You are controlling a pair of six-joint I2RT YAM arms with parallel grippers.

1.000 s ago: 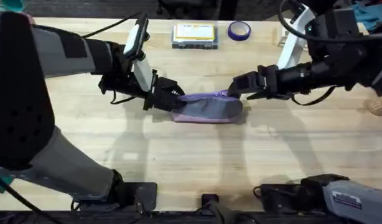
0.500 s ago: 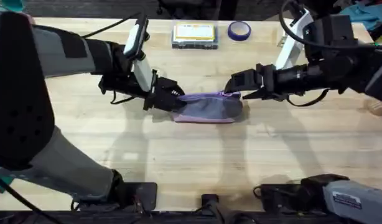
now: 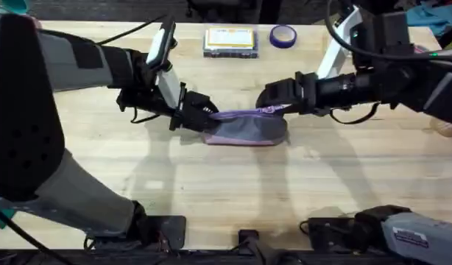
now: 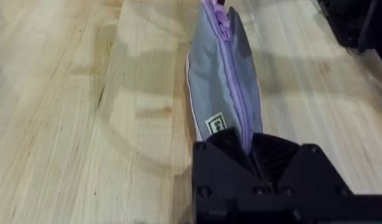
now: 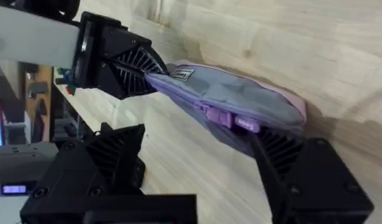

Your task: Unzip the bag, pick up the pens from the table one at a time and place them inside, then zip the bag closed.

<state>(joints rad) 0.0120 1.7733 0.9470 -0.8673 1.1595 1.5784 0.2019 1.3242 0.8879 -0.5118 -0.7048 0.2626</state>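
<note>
The grey bag [image 3: 246,128] with lilac trim lies on its side in the middle of the table [image 3: 233,188]. My left gripper [image 3: 202,115] is shut on the bag's left end, and the left wrist view shows its fingers [image 4: 244,142] clamping the fabric beside the zip line. The right gripper [image 3: 270,98] hovers over the bag's right end, open. In the right wrist view its fingers [image 5: 116,152] stand wide apart, one at the bag's right end and the other clear of the bag [image 5: 241,93]. The lilac zipper pull [image 5: 232,120] lies between them, near that end. The pens are out of view.
A clear flat box with a yellow label [image 3: 230,40] and a purple tape roll [image 3: 283,35] sit at the table's far edge. Bare wood stretches in front of the bag toward the arm bases.
The right gripper has slid leftward, from just beyond the bag's right end to above it. The left gripper and the bag have stayed put.
</note>
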